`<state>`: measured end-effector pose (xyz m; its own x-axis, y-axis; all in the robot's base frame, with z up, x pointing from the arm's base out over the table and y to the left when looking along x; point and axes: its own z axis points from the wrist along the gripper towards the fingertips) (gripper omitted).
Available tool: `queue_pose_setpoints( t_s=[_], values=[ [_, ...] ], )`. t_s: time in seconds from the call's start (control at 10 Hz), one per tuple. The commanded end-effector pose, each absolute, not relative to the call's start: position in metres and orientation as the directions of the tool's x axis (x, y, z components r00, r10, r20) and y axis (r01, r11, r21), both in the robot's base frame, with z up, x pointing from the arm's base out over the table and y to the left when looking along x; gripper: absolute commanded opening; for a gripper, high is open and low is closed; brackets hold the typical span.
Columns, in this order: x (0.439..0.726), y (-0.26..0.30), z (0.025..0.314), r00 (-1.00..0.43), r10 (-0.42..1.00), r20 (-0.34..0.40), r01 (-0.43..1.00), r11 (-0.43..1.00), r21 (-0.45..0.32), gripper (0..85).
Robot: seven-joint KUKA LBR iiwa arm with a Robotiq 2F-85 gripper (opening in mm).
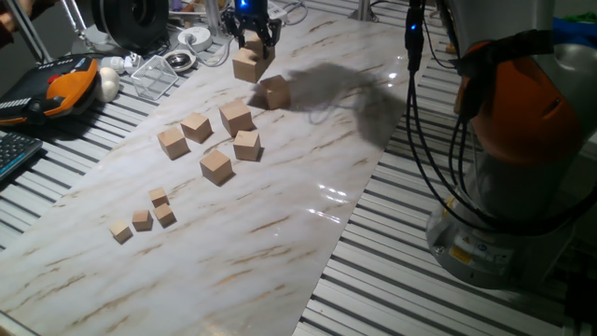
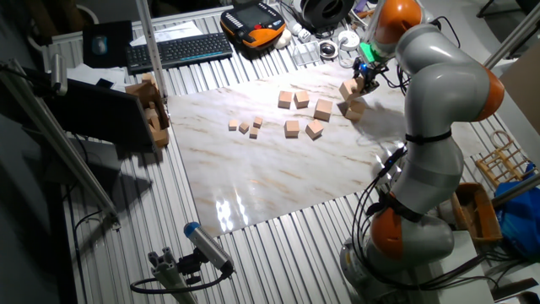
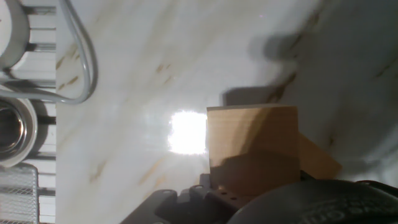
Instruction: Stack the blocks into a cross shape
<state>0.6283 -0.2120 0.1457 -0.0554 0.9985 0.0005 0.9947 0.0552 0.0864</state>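
Observation:
My gripper is at the far end of the marble board, shut on one tan wooden block and holding it well above the surface. The held block shows at the lower middle of the hand view. A second block lies tilted just beside and below it, and shows partly behind the held block in the hand view. Several more blocks lie loose mid-board. The other fixed view shows the gripper with the held block.
Several much smaller tan cubes lie near the board's near-left end. A wire basket, a metal bowl, an orange pendant and a keyboard stand off the board's left. The robot base stands at the right.

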Motion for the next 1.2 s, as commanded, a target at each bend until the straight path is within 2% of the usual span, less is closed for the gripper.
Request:
queue_pose_setpoints(
  t_s=[0.0,0.4,1.1],
  values=[
    [0.628,-0.212,0.145,-0.039,0.999,0.016,0.996,0.038,0.076,0.0],
    [0.628,-0.213,0.145,-0.042,0.999,0.005,0.997,0.041,0.064,0.0],
    [0.596,-0.221,0.137,-0.008,0.999,0.038,0.999,0.007,0.039,0.0]
  ],
)
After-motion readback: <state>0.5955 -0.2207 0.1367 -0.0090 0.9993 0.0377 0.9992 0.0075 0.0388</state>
